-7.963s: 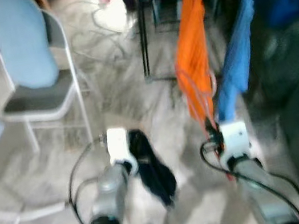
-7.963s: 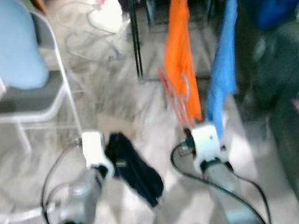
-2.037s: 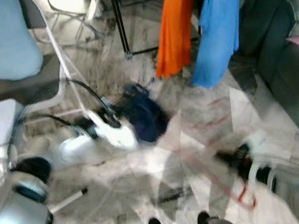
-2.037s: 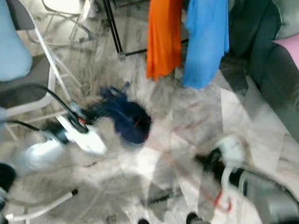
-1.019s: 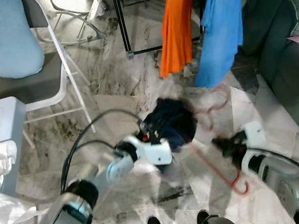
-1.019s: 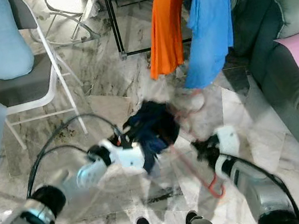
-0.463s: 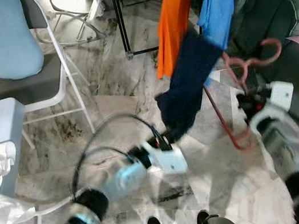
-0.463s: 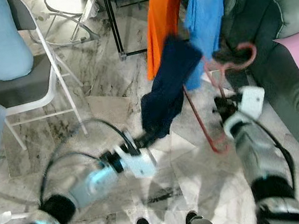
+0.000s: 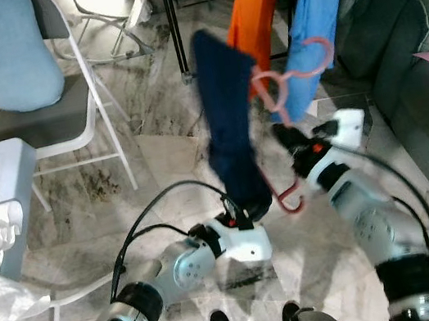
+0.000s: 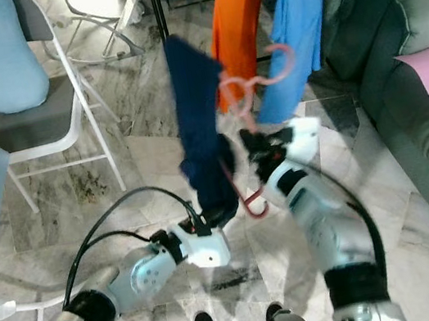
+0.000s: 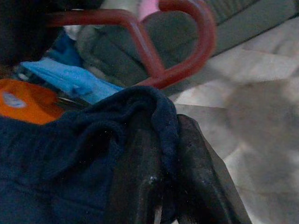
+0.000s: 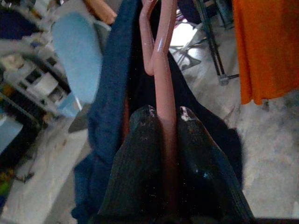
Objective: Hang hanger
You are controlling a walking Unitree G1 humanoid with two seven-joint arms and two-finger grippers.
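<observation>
the pink-red hanger (image 9: 292,72) is held up in the air in front of the robot, its hook blurred against the blue shirt (image 9: 314,18), its lower bar curling out below the dark cloth near the left wrist. its stem runs straight between the jaws of the right gripper (image 12: 164,112), which are clamped on it — the two black fingers (image 12: 145,140) press it from either side. one navy garment (image 9: 229,125) is draped on the hanger and hangs down in a long fold; much of the hanger's frame is hidden behind it. the left gripper (image 11: 163,154) sits at the garment's lower end, jaws closed on a rolled hem of the navy cloth, with the hanger's red curve just beyond. behind, two shirts hang side by side — one orange shirt (image 9: 257,3) and the blue one — their tops cut off by the edge of the view, next to a black rack (image 9: 174,26) of which only the legs show. one folding chair (image 9: 40,116) with a light blue cushion (image 9: 0,53) stands on the marble floor (image 9: 152,138) to the left, and a grey sofa (image 9: 403,52) lies to the right.
</observation>
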